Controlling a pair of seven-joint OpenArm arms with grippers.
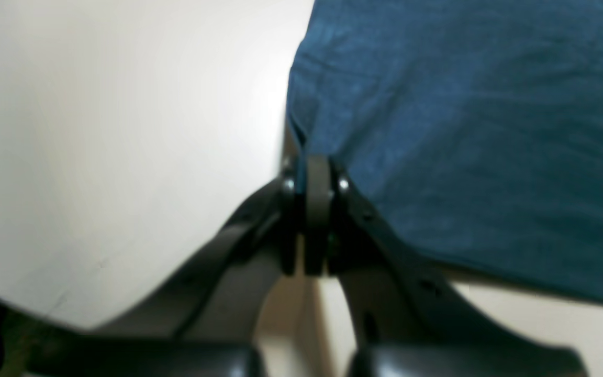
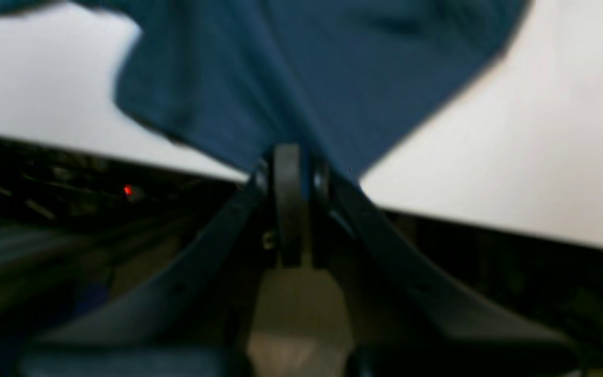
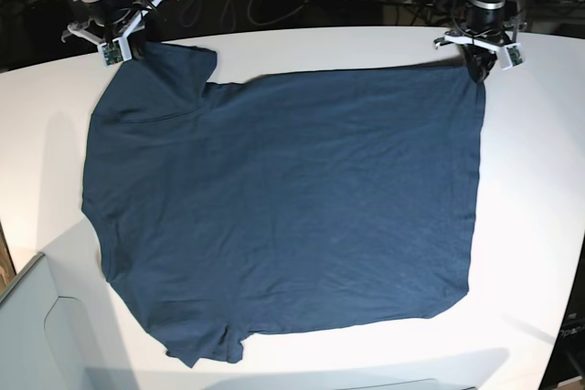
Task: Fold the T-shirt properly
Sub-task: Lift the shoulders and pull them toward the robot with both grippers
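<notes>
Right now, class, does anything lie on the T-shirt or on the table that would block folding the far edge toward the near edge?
Nothing visible does. Both end effectors, left and right, grip the T-shirt; the table around it is bare.

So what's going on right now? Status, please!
Both claws shut on T-shirt: left claw on far hem corner, right claw on far sleeve. Nothing blocking.
</notes>
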